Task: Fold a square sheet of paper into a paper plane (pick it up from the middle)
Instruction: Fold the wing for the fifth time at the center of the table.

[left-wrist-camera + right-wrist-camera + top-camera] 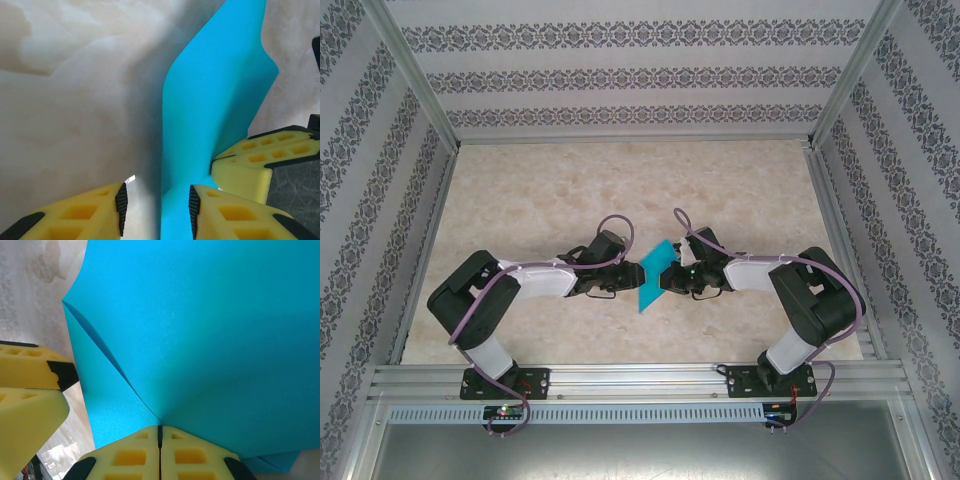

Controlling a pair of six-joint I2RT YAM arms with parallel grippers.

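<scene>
Top view: at mid-table (570,190) the paper (653,272) stands tilted between the left gripper (620,272) and the right gripper (672,277).

Left wrist: the left gripper (156,210) is released, its fingers spread, and the paper (215,100) rises between them, close to the right-hand pad. The right gripper's fingers (255,155) touch the sheet's far side.

Right wrist: the right gripper (160,437) is clenched on the paper (200,330), where a crease ends.
</scene>
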